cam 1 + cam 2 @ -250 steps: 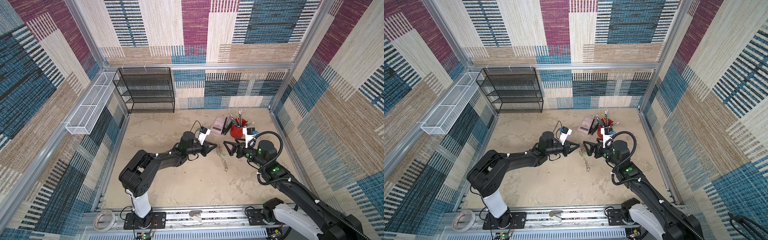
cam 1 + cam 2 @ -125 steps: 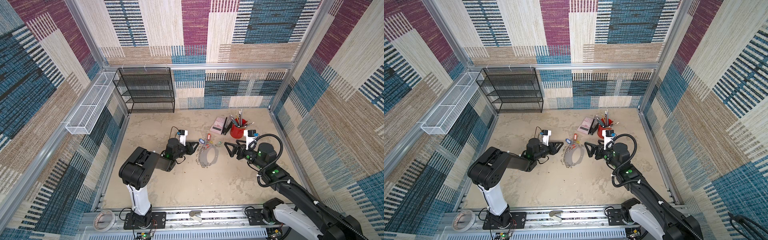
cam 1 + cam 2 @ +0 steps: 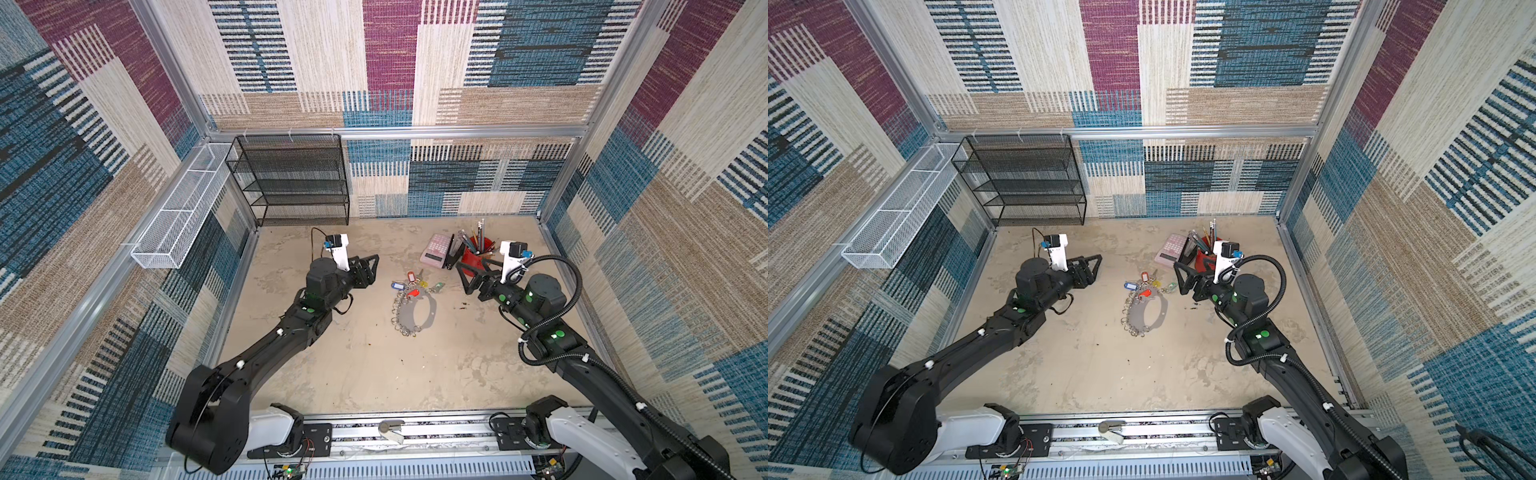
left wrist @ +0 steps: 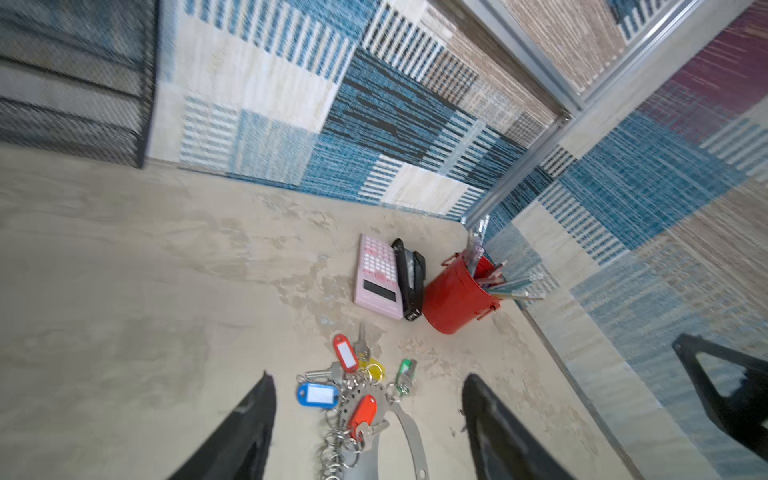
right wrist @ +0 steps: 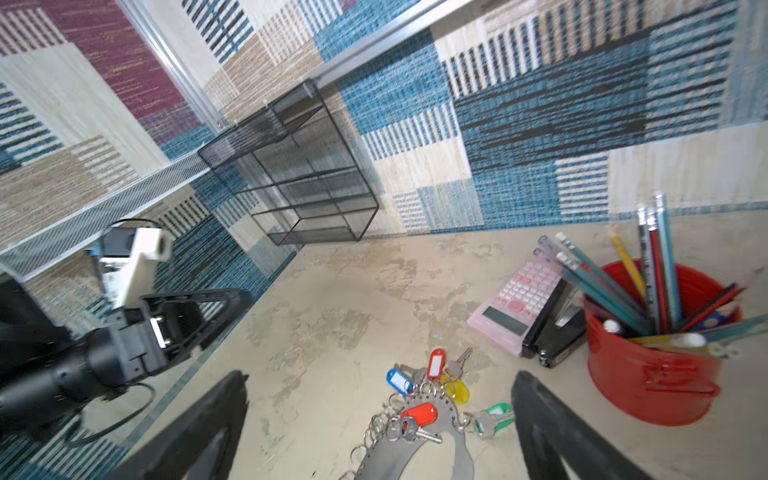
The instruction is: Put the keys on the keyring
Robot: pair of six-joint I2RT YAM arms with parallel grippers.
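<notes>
Keyring (image 3: 405, 319) between left gripper (image 3: 374, 270), right gripper (image 3: 462, 278) (each spread, clear).

Bright, even light; blurred wrist-view edges

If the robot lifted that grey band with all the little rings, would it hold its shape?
Probably not: the keyring is a thin flat band lying curled, so it likely sags. The tagged keys clustered at one end would probably dangle and pull that end down.

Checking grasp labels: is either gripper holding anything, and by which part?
Nothing is held: left gripper and right gripper both stand open, clear of the keyring lying on the table.
</notes>
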